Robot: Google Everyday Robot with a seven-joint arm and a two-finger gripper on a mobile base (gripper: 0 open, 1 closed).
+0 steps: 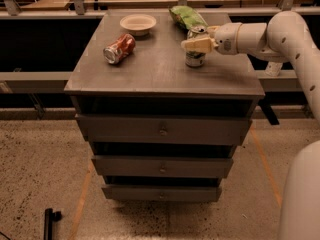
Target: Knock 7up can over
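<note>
Hanging my gripper (pixel 186 45) across upright 7up can (pixel 195 60), fingers still apart but closing, near right edge of grey cabinet top (pixel 150 73); speckled floor (pixel 40 159) below; metal rail (pixel 30 77) behind.

The only camera looks steeply down from in front of the drawer cabinet (pixel 160 71), facing its drawer fronts (pixel 162 130), near enough that top, drawers and floor (pixel 40 159) fill the view. The arm (pixel 280 34) enters from the right edge, its gripper (pixel 199 45) against the 7up can (pixel 194 59) at the top's right rear.
</note>
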